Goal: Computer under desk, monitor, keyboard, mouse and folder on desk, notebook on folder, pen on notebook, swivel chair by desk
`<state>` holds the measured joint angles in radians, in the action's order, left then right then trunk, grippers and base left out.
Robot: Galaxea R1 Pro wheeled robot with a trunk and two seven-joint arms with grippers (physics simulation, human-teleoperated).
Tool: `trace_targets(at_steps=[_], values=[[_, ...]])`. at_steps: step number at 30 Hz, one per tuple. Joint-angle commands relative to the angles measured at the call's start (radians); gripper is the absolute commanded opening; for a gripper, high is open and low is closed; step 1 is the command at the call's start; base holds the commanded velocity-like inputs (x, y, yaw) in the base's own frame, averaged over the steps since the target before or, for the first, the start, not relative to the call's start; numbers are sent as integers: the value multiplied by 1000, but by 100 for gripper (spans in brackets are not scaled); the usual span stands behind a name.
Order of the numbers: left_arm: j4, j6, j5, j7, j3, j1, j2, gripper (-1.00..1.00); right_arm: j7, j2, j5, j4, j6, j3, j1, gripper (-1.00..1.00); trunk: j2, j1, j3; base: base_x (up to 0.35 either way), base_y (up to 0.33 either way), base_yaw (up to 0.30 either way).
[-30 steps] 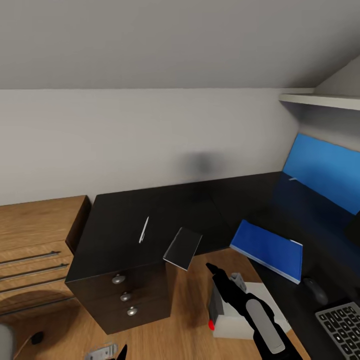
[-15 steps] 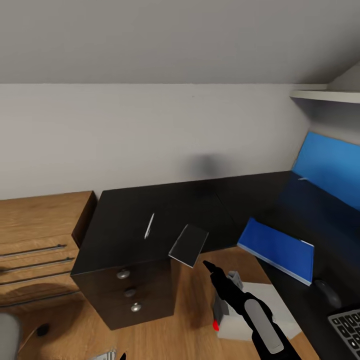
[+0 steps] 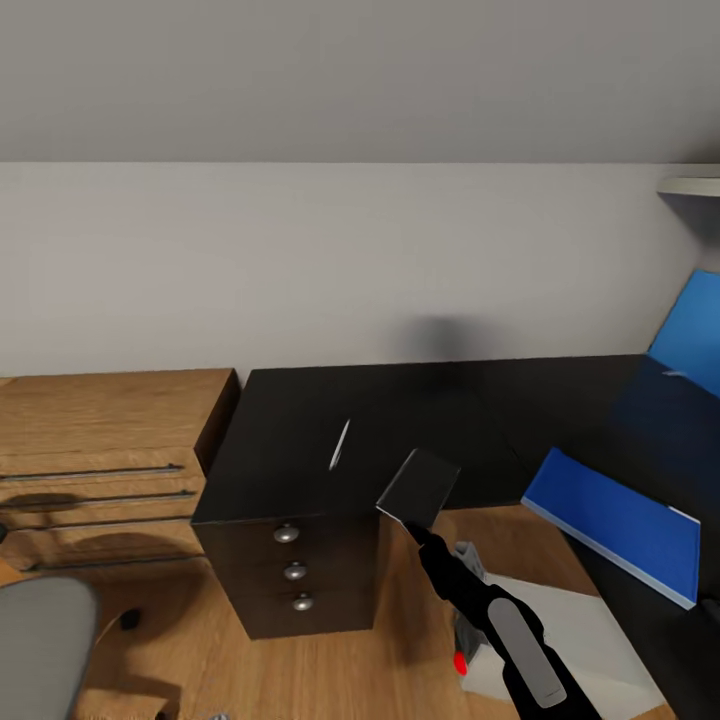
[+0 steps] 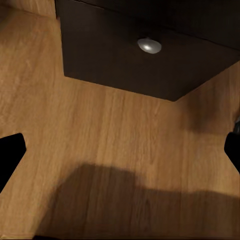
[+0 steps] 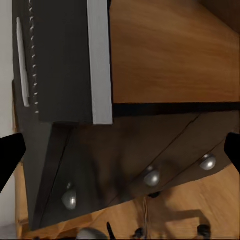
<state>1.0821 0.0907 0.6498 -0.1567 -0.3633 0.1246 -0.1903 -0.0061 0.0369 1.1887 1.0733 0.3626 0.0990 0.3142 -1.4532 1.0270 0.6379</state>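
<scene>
The right tool [image 3: 408, 524] meets the near corner of the small, thin, dark grey glossy-covered notebook [image 3: 418, 487], which overhangs the glossy black table [image 3: 300, 450] edge; whether it grips cannot be told. Light, stiff and probably slippery, the notebook suits an edge pinch. The thin silvery-white pen [image 3: 340, 444] lies just beside; the flat bright blue folder [image 3: 615, 520] lies apart.

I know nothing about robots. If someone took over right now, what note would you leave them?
Left hand: open, low by the drawer unit.
Right hand: open, pointed at the notebook, which overhangs the desk edge.
Pen lies on the desk; folder is on it too.
To do: notebook onto folder, pen on top, swivel chair beside desk.
</scene>
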Motion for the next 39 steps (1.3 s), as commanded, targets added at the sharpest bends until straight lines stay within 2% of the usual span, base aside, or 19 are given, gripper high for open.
trace_targets(at_steps=[1,6,12,39], values=[[-4,6,9,-7,-6,0,-1,100,1,0,5,1,3,4,0,100,0,0,1,0,0,256],[-26,6,7,-6,-8,0,-1,100,23,-2,4,3,3,52,0,100,0,0,1,7,0,130],[-33,6,7,-6,-9,0,-1,100,40,-4,3,3,1,68,0,100,0,0,1,108,0,22],[-34,6,8,-9,-9,0,-1,100,70,-9,1,2,-8,55,0,100,0,0,1,14,-2,1]])
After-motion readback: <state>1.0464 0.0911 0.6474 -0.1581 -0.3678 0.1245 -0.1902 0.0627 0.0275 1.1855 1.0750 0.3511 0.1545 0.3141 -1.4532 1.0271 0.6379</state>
